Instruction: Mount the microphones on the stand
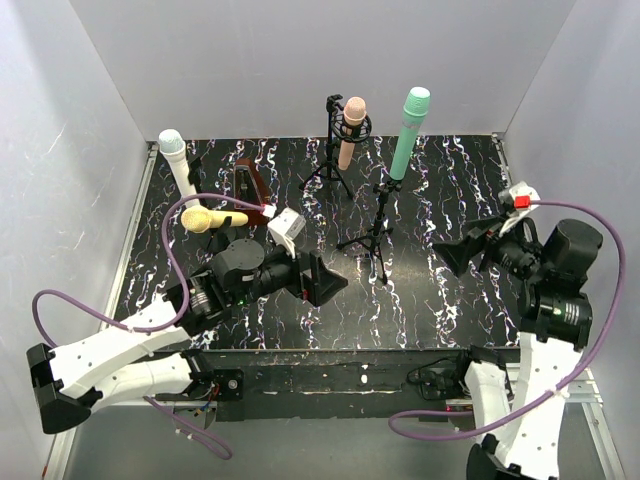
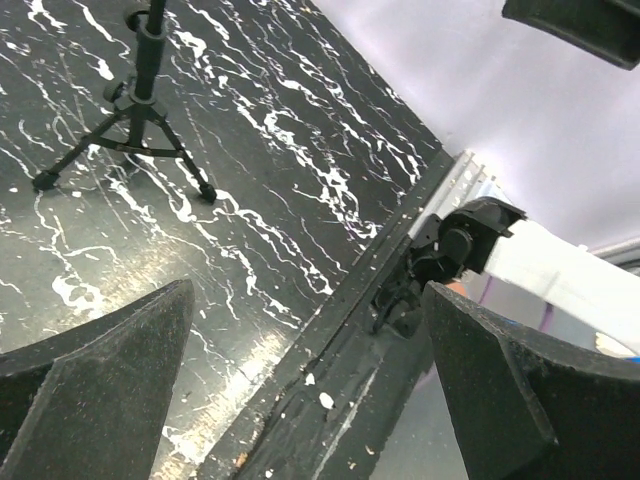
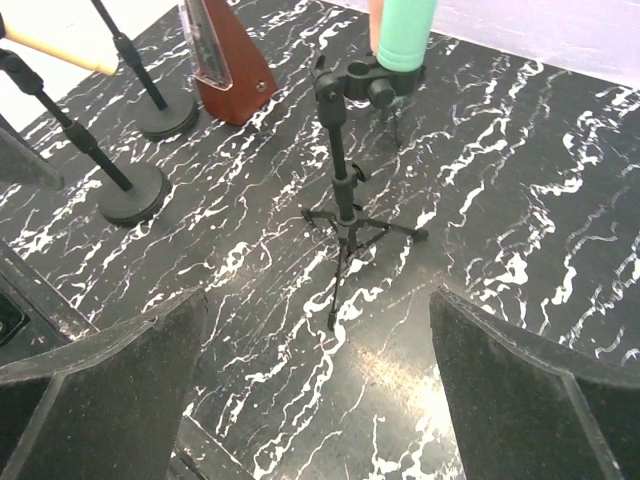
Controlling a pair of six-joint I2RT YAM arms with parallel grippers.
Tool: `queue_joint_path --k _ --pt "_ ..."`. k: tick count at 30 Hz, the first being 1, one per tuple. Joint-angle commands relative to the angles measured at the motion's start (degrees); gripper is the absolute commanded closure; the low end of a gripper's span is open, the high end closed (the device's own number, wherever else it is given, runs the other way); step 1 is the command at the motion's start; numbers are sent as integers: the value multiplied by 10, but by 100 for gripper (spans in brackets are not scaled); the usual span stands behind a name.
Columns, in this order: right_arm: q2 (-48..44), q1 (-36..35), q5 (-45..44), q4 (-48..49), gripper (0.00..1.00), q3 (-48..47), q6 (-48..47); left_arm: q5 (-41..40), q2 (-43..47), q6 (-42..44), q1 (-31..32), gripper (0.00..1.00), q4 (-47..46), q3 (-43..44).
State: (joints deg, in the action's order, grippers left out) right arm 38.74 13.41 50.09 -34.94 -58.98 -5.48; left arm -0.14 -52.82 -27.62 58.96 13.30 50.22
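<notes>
Several microphones show in the top view, each on a stand. The peach-pink microphone [image 1: 350,128] sits in a tripod stand [image 1: 327,172] at the back. The teal-green microphone [image 1: 408,135] [image 3: 404,30] stands upright in the clip of the middle tripod stand [image 1: 377,235] [image 3: 341,205]. At the left, the white microphone [image 1: 180,165] leans and the yellow microphone [image 1: 211,218] lies level, both on round-base stands [image 3: 134,195]. My left gripper [image 1: 322,280] [image 2: 308,300] is open and empty over the table top, left of the middle stand. My right gripper [image 1: 458,256] [image 3: 320,300] is open and empty, right of the middle stand.
A brown triangular metronome block [image 1: 248,185] [image 3: 226,62] stands between the left stands and the pink one. White walls close the table [image 1: 450,300] on three sides. The left wrist view shows the middle tripod's legs [image 2: 125,135] and the right arm's base [image 2: 468,240].
</notes>
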Motion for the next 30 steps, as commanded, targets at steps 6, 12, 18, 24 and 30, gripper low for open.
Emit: queue_joint_path --k 6,12,18,24,30 --pt "-24 71 -30 -83 2 -45 48 55 43 -43 -2 2 15 38" --pt "-20 79 -135 -73 2 -65 147 53 35 -34 -2 2 53 113" --pt "-24 79 -195 -99 2 -100 139 51 25 -18 -2 2 48 148" --pt "-36 80 -181 -124 2 -110 117 34 20 -2 -2 2 57 155" --pt "-46 85 -139 -139 2 -104 86 27 29 12 -2 2 28 104"
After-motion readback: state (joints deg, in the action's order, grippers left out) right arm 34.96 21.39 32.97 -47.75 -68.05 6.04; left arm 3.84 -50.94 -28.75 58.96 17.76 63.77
